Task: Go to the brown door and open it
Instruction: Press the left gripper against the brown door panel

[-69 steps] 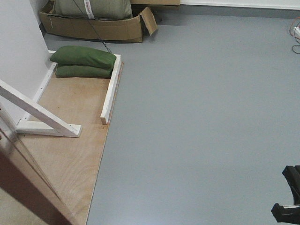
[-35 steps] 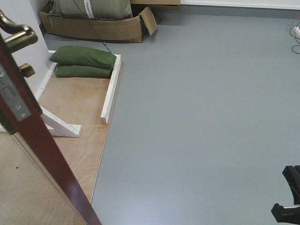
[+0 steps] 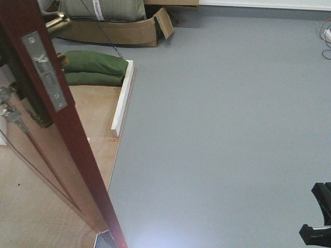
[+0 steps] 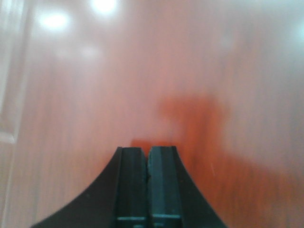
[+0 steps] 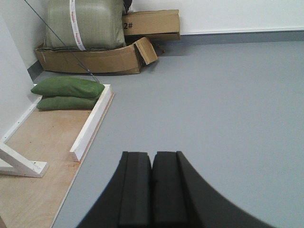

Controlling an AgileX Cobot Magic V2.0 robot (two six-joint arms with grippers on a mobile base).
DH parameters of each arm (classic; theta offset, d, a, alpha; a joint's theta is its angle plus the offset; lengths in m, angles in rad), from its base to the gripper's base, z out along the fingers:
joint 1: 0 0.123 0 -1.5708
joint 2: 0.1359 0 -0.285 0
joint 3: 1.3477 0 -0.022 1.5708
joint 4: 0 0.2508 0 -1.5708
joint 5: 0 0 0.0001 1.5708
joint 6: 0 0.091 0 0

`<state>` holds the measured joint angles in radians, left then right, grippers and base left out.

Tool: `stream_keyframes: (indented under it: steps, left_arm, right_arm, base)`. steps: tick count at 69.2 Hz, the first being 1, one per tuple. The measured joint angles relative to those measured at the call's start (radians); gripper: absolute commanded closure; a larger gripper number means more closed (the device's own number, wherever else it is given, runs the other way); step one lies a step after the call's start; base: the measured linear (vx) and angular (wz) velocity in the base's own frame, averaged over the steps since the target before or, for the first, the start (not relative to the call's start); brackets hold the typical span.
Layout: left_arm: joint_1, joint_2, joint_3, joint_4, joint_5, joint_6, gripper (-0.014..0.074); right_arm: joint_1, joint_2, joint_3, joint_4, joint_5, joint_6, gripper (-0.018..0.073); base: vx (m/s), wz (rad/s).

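While only its tip shows, the left gripper (image 4: 147,154) points straight at the door (image 4: 190,71), jaws clenched pad to pad on nothing. Their shadow falls on the glossy brown panel just ahead. Whether the tips touch the wood cannot be told.

The right gripper (image 5: 152,159) is held level, well right of the door, over grey floor (image 5: 228,104). Its jaws are likewise clenched and empty. From the front, only a black robot part (image 3: 318,217) shows, cut off at the lower right corner.

Seen from the front, the door stands swung out with its edge toward the camera, and the frame cuts off its top. A steel latch plate (image 3: 45,72) sits in that edge and a brass handle (image 3: 57,21) juts out behind it. What looks like keys (image 3: 11,114) hangs on the face side, blurred.

Beyond the door, a torn cardboard box (image 5: 90,61) holds a bulging grey-green sack (image 5: 83,23) bound with white tape. A second box (image 5: 152,23), marked "2#", lies just beside the sack; its contents are hidden. Nearer the door, two green bags (image 5: 66,89) are stacked on plywood (image 5: 38,142), against a white rail (image 5: 90,126). From the front, the door hides part of the bags.
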<state>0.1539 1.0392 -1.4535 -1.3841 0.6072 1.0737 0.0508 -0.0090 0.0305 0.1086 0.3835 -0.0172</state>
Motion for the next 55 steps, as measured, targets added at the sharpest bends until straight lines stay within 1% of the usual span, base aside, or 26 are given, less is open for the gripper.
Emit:
stream_keyframes:
  steps: [16,20,25,29,30,39,55]
  left_arm:
    - [-0.157,0.000,0.000,0.145,-0.108,0.001,0.0580]
    - [-0.183,0.000,0.005,0.175,-0.136,0.002,0.0580]
    - [-0.211,-0.001,0.024,0.195,-0.170,0.003,0.0580]
    - [-0.223,-0.001,0.054,0.198,-0.195,0.003,0.0580]
    - [-0.229,-0.001,0.084,0.199,-0.224,0.003,0.0580]
    - [-0.233,0.001,0.188,0.200,-0.279,0.003,0.0580]
    - [-0.233,0.009,0.291,0.202,-0.296,0.003,0.0580]
  right_arm:
    - [0.000,0.000,0.000,0.000,0.000,0.000,0.0559]
    - [0.000,0.000,0.000,0.000,0.000,0.000,0.0559]
    - [0.000,0.000,0.000,0.000,0.000,0.000,0.0559]
    - [0.000,0.000,0.000,0.000,0.000,0.000,0.0559]
    - [0.000,0.000,0.000,0.000,0.000,0.000,0.0559]
    - [0.000,0.000,0.000,0.000,0.000,0.000,0.0559]
    - [0.000,0.000,0.000,0.000,0.000,0.000,0.0559]
  base:
    - [0.00,0.00]
    - [0.00,0.00]
    - [0.00,0.00]
    - [0.00,0.00]
    - [0.00,0.00]
    - [0.00,0.00]
    - [0.00,0.00]
